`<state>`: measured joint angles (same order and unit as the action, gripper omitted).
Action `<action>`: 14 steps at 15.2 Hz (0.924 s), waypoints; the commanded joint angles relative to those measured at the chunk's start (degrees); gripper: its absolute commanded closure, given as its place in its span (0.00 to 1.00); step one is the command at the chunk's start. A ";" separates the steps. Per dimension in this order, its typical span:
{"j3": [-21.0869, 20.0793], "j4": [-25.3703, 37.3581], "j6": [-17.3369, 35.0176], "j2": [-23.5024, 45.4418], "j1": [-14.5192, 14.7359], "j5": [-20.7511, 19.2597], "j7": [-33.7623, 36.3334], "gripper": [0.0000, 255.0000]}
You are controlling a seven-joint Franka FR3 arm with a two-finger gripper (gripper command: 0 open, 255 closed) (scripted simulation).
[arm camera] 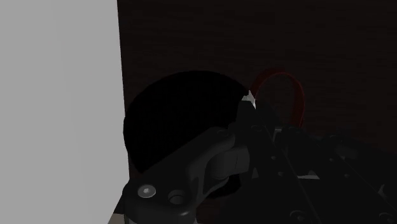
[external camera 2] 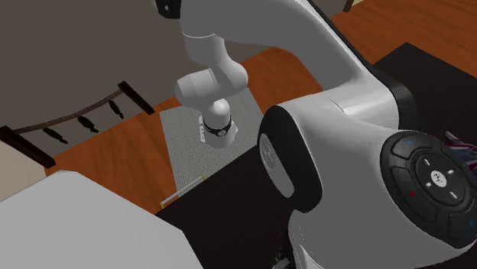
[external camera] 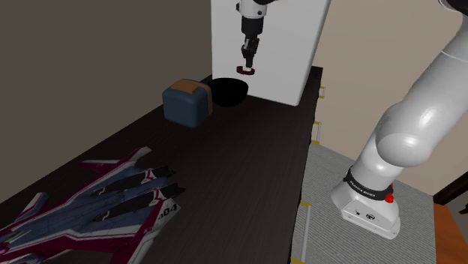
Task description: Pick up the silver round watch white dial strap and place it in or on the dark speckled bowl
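Observation:
My black gripper (external camera: 246, 66) hangs at the far end of the dark table, shut on the watch (external camera: 245, 72), a small round thing with a dark red strap. It is held in the air just above and to the right of the black bowl (external camera: 229, 90), near its rim. In the wrist view the bowl (arm camera: 181, 121) is a black disc beside the gripper (arm camera: 254, 121). The watch's red strap loop (arm camera: 280, 92) and a silver glint of its case (arm camera: 248, 98) stick out past the fingers.
A blue box with a tan top (external camera: 187, 103) stands just left of the bowl. A tall white block (external camera: 281, 52) rises behind it. A red and blue toy jet (external camera: 97, 206) lies at the near left. The table edge (external camera: 304, 180) runs beside a grey mat.

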<state>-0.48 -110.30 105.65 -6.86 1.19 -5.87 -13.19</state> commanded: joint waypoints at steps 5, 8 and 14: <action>0.92 17.43 -3.36 13.86 -0.89 0.15 -2.19 1.00; 1.25 28.22 -6.38 21.53 -1.39 0.39 -3.32 1.00; 1.25 23.12 -1.64 21.19 -1.44 0.29 -2.91 1.00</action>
<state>0.78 -86.58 103.31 14.25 -0.28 -5.56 -16.22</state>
